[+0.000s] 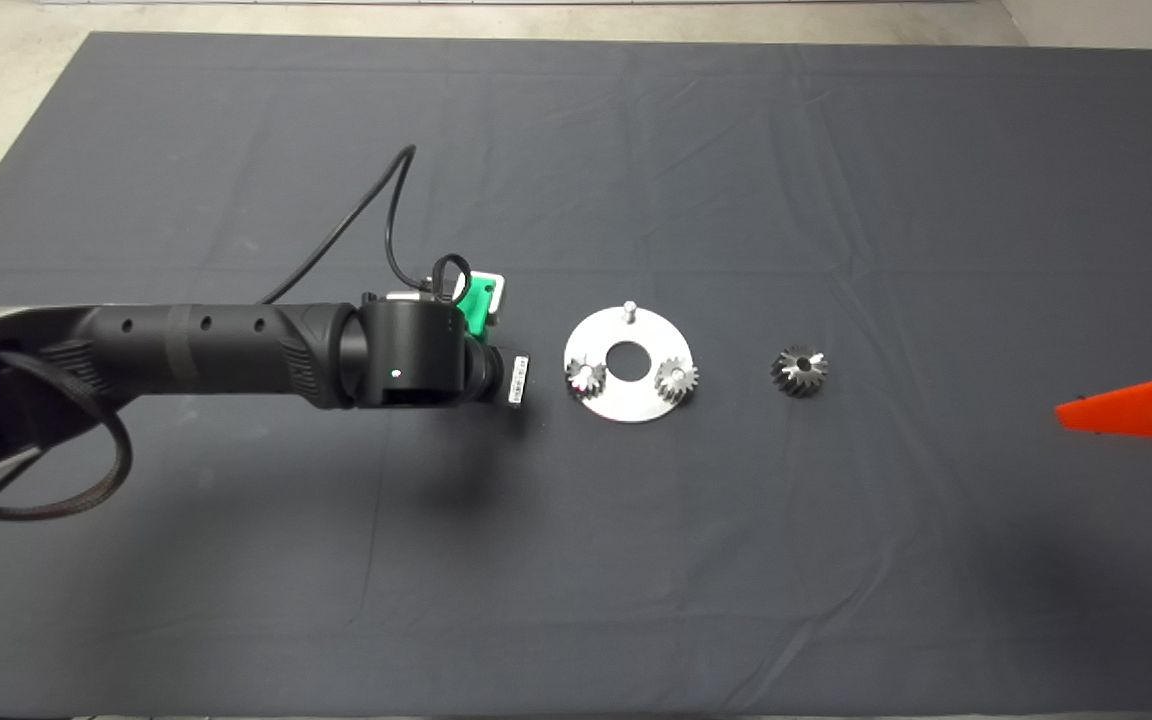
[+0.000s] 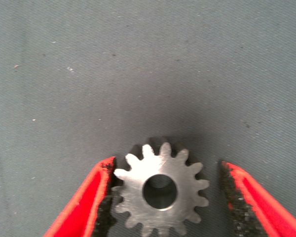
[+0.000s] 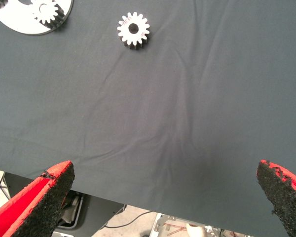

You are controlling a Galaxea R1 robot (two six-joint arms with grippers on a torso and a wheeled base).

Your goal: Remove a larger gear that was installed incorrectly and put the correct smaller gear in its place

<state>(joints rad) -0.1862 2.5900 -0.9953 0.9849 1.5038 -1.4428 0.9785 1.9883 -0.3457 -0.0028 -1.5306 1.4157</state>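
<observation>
In the left wrist view the left hand (image 2: 165, 197) is down over the dark mat (image 2: 138, 74) with the smaller gear (image 2: 160, 192) lying flat between its red fingers (image 2: 84, 202). One black pad touches the gear's teeth; the other pad stands just clear of them, so the hand is partly open and not clamped. The gear shows straight teeth and a round centre bore.

From overhead, the left arm (image 1: 236, 350) reaches in over the worktop from the left edge, its wrist covering the hand and the smaller gear. A small white label (image 1: 517, 381) sits on the wrist's end; its print cannot be read.

Just beyond the wrist lies a round metal plate (image 1: 626, 405) with a large centre hole. Two small gears (image 1: 586, 378) with shiny tops sit on it, one at each side of the hole, and a bare upright pin (image 1: 628, 310) stands at its far edge.

Past the plate, apart from it, the larger gear (image 1: 799, 371) stands alone on the mat.

The right hand (image 3: 163, 197) waits at the right edge, wide open and holding nothing.
</observation>
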